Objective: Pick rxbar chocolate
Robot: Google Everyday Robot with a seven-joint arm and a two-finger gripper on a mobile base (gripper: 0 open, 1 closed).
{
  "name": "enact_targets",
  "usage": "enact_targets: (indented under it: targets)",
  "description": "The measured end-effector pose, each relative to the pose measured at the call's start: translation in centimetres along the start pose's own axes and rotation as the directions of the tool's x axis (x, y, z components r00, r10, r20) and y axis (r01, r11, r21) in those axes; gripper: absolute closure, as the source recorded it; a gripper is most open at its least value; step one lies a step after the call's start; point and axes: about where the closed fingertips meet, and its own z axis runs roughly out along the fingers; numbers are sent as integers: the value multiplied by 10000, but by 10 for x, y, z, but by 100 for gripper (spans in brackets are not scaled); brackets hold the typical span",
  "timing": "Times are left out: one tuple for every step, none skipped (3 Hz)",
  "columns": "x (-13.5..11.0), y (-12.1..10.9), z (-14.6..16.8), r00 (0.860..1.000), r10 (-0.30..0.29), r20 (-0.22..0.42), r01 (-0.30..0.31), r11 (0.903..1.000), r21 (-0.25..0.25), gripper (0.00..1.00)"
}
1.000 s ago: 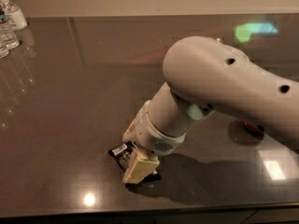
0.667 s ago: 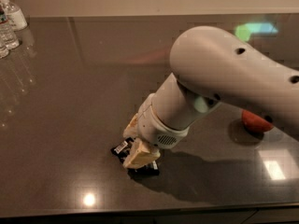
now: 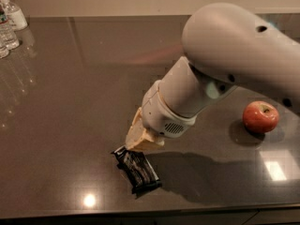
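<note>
The rxbar chocolate (image 3: 138,170) is a flat black glossy bar with grey print, in the lower middle of the camera view. Its upper end sits right at my cream fingertips. My gripper (image 3: 137,144) points down from the big grey-white arm and is shut on that upper end of the bar. The bar slants down to the right, just over the dark table (image 3: 70,102). Most of the fingers are in view below the wrist.
A red apple (image 3: 260,117) sits on the table to the right. Several clear water bottles (image 3: 8,27) stand at the far left corner. The table's front edge runs just below the bar.
The arm has risen. The bar, mostly hidden under the fingers before, now shows at full length below them. The apple has come fully into view.
</note>
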Motion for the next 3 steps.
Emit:
enact_targets:
  targets:
    - [-11,-6,-17,9998,-164,151,162,9997,172,100]
    - [-25,-18,-43,9992,-297,281,285,9987,426,100]
    - [-49,-49,-105,9989,-438,135,427,9961,768,100]
